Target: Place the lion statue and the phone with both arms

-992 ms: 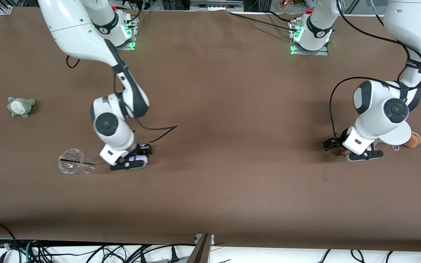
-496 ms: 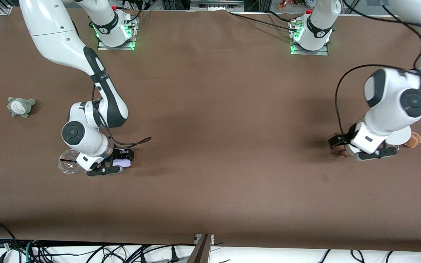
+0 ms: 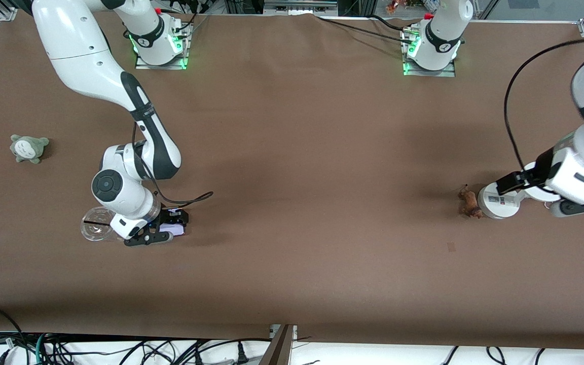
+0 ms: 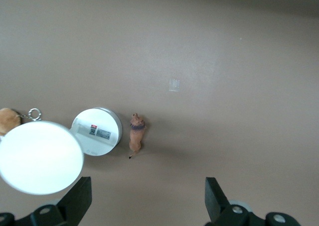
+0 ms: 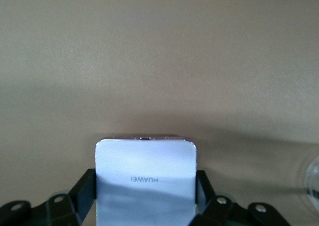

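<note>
The lion statue [image 3: 468,203], a tiny brown-orange figurine, lies on the table beside the white stand's base [image 3: 496,204]. It also shows in the left wrist view [image 4: 135,139]. My left gripper [image 3: 582,206] is open and empty, up in the air over the stand, toward the left arm's end of the table; its own view shows it [image 4: 147,206] well above the lion. My right gripper [image 3: 162,230] is shut on the phone [image 3: 176,230], low over the table beside a clear cup. In the right wrist view the pale lavender phone [image 5: 144,171] sits between the fingers [image 5: 83,191].
A clear plastic cup [image 3: 97,229] stands right by the right gripper. A grey-green plush [image 3: 29,147] sits toward the right arm's end. The stand's white disc [image 4: 40,156] and a tan plush with a ring [image 4: 7,120] lie beside the lion.
The left gripper has risen and moved toward the left arm's end of the table. The right gripper has carried the phone toward the cup.
</note>
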{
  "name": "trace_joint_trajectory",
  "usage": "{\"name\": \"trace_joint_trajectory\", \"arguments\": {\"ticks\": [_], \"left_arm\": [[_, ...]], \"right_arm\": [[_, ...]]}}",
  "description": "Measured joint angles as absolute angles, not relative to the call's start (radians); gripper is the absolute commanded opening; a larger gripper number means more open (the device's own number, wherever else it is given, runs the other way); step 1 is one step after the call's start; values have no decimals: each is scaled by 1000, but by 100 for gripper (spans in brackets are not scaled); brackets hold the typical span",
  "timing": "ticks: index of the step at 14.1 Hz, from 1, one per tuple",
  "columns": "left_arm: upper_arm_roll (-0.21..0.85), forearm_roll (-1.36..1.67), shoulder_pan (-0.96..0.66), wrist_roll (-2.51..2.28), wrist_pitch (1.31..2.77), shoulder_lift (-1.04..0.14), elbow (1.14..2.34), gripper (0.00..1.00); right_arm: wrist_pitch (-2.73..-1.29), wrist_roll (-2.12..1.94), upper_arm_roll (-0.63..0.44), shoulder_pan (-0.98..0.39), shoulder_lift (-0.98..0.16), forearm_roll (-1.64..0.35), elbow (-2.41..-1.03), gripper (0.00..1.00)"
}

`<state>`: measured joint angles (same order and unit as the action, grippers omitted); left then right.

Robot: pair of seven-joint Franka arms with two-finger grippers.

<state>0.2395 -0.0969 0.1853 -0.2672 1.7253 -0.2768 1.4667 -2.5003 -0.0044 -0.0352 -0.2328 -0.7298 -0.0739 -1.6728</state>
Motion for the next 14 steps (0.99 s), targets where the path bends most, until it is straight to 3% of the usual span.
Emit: {"name": "trace_joint_trajectory", "arguments": {"ticks": [6, 14], "left_arm": [[236, -67, 189, -272, 1591, -277, 1380, 100], [194, -34, 166, -274, 1561, -182, 1367, 100]], "right_arm": [[-2454, -6, -34, -231, -668, -75, -1647, 100], [-1919, 39, -35, -228, -326, -80, -1629, 100]]}}
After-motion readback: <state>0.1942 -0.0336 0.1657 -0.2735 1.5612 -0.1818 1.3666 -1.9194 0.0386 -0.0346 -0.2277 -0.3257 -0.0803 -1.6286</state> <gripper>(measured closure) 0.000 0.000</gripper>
